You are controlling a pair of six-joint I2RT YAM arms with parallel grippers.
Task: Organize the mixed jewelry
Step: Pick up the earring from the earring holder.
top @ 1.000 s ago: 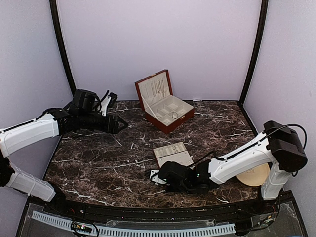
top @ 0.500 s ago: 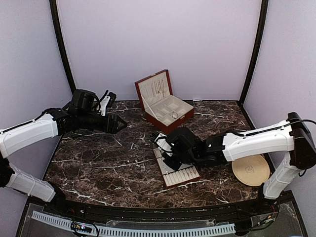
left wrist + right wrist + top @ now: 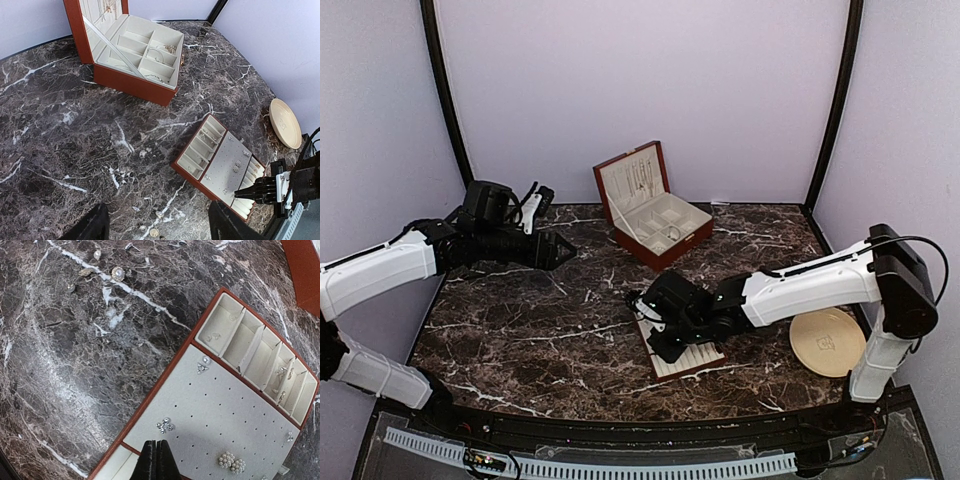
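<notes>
Hovering over the tray (image 3: 235,405), the right gripper (image 3: 156,447) is pinching shut on nothing visible, while the left gripper (image 3: 560,250) is hanging open near the box (image 3: 672,256). Loose jewelry (image 3: 118,273) is lying on the table (image 3: 60,365) beyond the tray. Dropping lower risks knocking the pinned studs (image 3: 165,426) out.

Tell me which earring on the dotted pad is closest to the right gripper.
The small sparkly cluster just ahead of the right gripper, at the left edge of the dotted pad. The pearl cluster and the pearl-and-triangle piece sit farther off.

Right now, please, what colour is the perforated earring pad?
Pale grey earring pad; clearest in right wrist view.
</notes>
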